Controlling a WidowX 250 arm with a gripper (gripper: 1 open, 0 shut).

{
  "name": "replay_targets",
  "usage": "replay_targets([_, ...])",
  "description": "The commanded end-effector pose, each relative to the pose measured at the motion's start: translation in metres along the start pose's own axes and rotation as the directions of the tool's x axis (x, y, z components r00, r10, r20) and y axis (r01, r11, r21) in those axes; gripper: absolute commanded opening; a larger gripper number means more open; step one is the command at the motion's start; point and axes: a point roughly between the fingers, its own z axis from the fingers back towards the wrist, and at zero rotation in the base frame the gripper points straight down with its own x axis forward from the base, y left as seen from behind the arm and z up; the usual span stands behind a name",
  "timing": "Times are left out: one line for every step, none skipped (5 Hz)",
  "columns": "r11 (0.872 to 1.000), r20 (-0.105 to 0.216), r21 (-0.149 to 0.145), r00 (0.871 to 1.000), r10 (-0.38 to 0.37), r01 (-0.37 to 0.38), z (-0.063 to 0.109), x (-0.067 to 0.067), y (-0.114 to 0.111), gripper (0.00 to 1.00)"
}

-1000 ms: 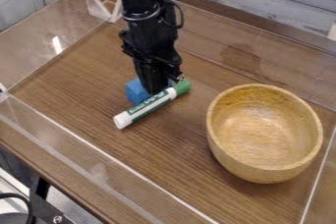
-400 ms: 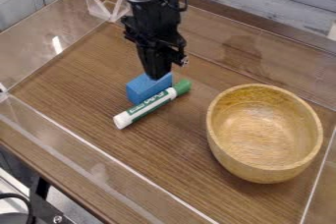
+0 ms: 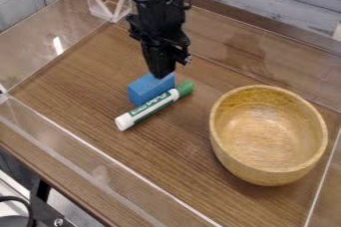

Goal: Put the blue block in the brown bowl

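The blue block [image 3: 147, 90] lies on the wooden table, left of the brown bowl [image 3: 269, 132]. The bowl stands upright with nothing in it. My gripper [image 3: 162, 71] hangs just above the block's back edge. Its fingers are pressed together and hold nothing. Whether the tips touch the block's top I cannot tell. A white marker with a green cap [image 3: 154, 108] lies against the block's front side.
Clear plastic walls [image 3: 54, 42] run around the wooden table top [image 3: 80, 87]. A white clip-like piece [image 3: 102, 8] sits on the back left wall. The table's front edge drops off at the lower left.
The gripper has risen from down beside the block to just above it, staying shut. The block remains on the table and shows more fully. Since 0.4 s ago the gripper has moved slightly.
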Motion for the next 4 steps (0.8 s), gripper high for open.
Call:
replay_targets([1.0,0.049,0.02,0.999,-0.01,0.009,0.0108,0.0103,0.0079,1.0])
replay_targets([1.0,0.048,0.019,0.999,-0.023,0.022,0.0073,0.0113,0.0101,1.0])
replay_targets([0.999,0.047,0.019,0.998,-0.03,0.029,0.0062,0.0124,0.0111,0.0])
replay_targets([0.999,0.044,0.019,0.998,-0.039,0.038,0.0048,0.0132,0.012,0.0])
